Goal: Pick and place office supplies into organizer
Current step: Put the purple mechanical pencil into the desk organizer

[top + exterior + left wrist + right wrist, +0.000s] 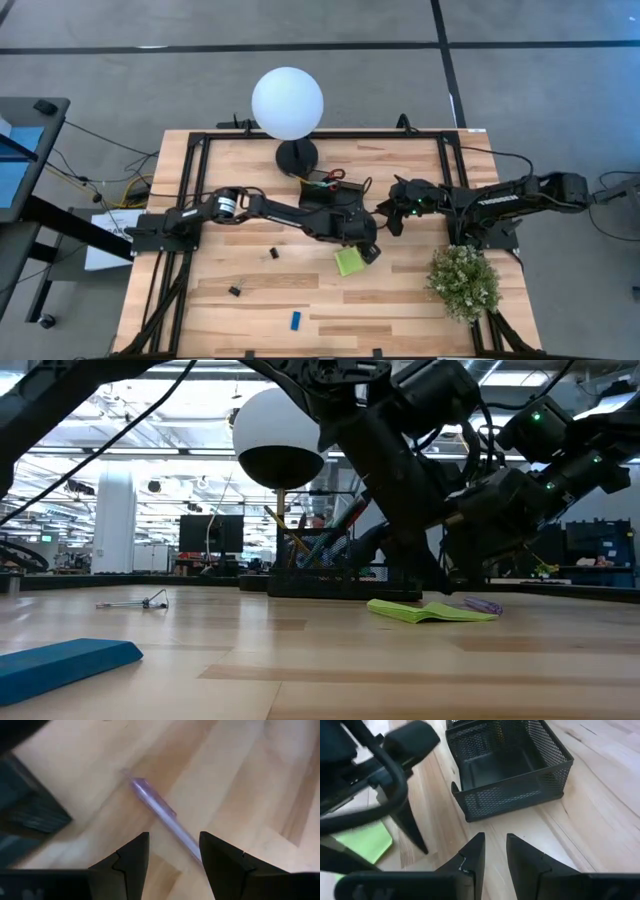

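A light-purple pen lies flat on the table; it also shows in the low view. My left gripper is open just above it, a finger on each side of its near end; whether a finger touches it, I cannot tell. The lime-green sticky pad lies flat beside this gripper. My right gripper hovers empty, its fingers a narrow gap apart, near the black mesh organizer. The organizer holds red-handled scissors and pencils.
The globe lamp stands on its black base behind the organizer. A potted plant stands at the near right. Two black clips and a blue eraser lie on the near left of the table.
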Controlling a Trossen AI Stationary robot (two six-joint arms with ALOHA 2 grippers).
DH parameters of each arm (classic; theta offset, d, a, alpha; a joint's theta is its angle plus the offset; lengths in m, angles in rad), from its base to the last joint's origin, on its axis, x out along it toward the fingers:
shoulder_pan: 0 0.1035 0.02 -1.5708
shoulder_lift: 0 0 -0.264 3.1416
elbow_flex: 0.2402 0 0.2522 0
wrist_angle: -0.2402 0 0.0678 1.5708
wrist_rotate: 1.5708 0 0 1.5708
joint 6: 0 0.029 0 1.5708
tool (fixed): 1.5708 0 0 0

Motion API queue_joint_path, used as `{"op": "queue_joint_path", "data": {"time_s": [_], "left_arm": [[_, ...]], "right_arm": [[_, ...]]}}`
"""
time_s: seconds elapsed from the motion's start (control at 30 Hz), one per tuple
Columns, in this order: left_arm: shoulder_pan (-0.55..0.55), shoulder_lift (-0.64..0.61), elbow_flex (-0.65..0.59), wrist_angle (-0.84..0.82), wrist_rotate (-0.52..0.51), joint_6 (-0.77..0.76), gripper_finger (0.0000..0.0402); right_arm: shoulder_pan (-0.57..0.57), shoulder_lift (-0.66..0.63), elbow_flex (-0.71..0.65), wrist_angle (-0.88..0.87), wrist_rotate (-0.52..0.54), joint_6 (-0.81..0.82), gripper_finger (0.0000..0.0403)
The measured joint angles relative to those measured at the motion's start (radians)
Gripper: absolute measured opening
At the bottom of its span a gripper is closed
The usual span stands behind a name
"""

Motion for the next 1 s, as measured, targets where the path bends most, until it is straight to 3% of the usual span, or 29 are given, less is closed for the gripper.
{"op": "queue_joint_path", "data": {"time_s": [0.1, 0.7, 1.0], "left_arm": [[-0.001, 0.000, 0.000, -0.010, -0.057, -0.006, 0.0168], [-0.015, 0.047, 0.004, 0.099, -0.062, -0.040, 0.0168], [-0.015, 0.047, 0.006, -0.029, -0.200, -0.009, 0.0168]], "right_arm": [[0.000, 0.000, 0.000, 0.000, 0.000, 0.000, 0.0072], [0.000, 0.000, -0.001, 0.003, 0.000, 0.000, 0.0072], [0.000, 0.000, -0.001, -0.002, -0.003, 0.000, 0.0072]]}}
